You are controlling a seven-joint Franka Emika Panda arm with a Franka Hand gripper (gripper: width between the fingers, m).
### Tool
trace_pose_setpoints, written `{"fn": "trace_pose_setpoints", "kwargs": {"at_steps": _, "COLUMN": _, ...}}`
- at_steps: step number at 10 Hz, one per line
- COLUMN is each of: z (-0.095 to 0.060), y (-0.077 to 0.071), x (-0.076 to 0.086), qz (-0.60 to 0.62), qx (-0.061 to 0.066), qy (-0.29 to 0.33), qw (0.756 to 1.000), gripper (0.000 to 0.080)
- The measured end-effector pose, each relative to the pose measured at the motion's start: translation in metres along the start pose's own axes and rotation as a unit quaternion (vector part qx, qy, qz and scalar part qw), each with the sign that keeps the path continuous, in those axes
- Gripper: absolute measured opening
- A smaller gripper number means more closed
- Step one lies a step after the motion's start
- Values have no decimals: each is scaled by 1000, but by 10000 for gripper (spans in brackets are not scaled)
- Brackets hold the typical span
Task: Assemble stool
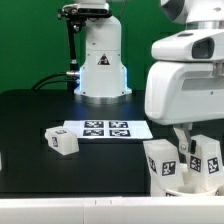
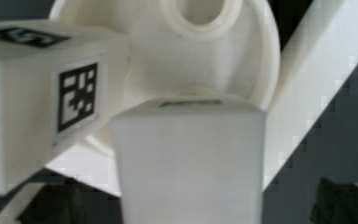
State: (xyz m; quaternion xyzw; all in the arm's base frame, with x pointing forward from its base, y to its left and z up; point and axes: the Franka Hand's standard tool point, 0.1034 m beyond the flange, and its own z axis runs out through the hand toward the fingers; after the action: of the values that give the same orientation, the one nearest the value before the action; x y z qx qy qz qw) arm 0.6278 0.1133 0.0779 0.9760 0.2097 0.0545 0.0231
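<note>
Shows a black table (image 1: pixel 30 110) with the marker board (image 1: pixel 97 128) lying flat near its middle, printed with a block of black-and-white square tags. Puts one loose leg (image 1: pixel 62 141) of the stool just beside the marker board, on the exterior view's left of it, lying on the table with tags on two faces. Sets a white robot base (image 1: pixel 100 62) behind the marker board, with a small dark mark on its front too small to read. Gathers two tagged stool parts (image 1: pixel 165 166) well off to the exterior view's right of the marker board and nearer the camera, close together. Hangs the gripper (image 1: pixel 185 142) among those parts, below the large white arm body (image 1: pixel 185 75). Spreads the jaws wide, with no grip to be seen. Brings up close, in the wrist view, the round seat (image 2: pixel 202 50) with a hole in its face, a tagged leg block (image 2: pixel 43 95) against it, and a tagged white block (image 2: pixel 190 160) in front of both; cannot tell whether anything touches that block. Offers as print square marker patterns, not letters.
</note>
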Motion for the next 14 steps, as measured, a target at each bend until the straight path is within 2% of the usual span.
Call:
{"fn": "trace_pose_setpoints", "kwargs": {"at_steps": 2, "z": 12, "y": -2, "x": -2, "qz": 4, "qx": -6, "qy": 9, "qw": 1000, "gripper": 649}}
{"fn": "trace_pose_setpoints", "kwargs": {"at_steps": 4, "z": 12, "y": -1, "x": -2, "qz": 24, "qx": -6, "qy": 9, "qw": 1000, "gripper": 640}}
{"fn": "trace_pose_setpoints", "kwargs": {"at_steps": 5, "z": 12, "y": -1, "x": -2, "qz": 24, "qx": -6, "qy": 9, "qw": 1000, "gripper": 438}}
{"fn": "trace_pose_setpoints", "kwargs": {"at_steps": 6, "z": 12, "y": 0, "x": -2, "qz": 28, "qx": -6, "qy": 9, "qw": 1000, "gripper": 332}}
{"fn": "trace_pose_setpoints", "kwargs": {"at_steps": 8, "z": 12, "y": 0, "x": -2, "qz": 135, "qx": -4, "qy": 10, "qw": 991, "gripper": 334}}
{"fn": "trace_pose_setpoints", "kwargs": {"at_steps": 10, "z": 13, "y": 1, "x": -1, "qz": 317, "qx": 3, "qy": 10, "qw": 948, "gripper": 334}}
{"fn": "trace_pose_setpoints", "kwargs": {"at_steps": 12, "z": 13, "y": -5, "x": 1, "qz": 474, "qx": 8, "qy": 3, "qw": 881, "gripper": 334}}
{"fn": "trace_pose_setpoints", "kwargs": {"at_steps": 14, "z": 13, "y": -5, "x": 1, "qz": 531, "qx": 10, "qy": 2, "qw": 847, "gripper": 334}}
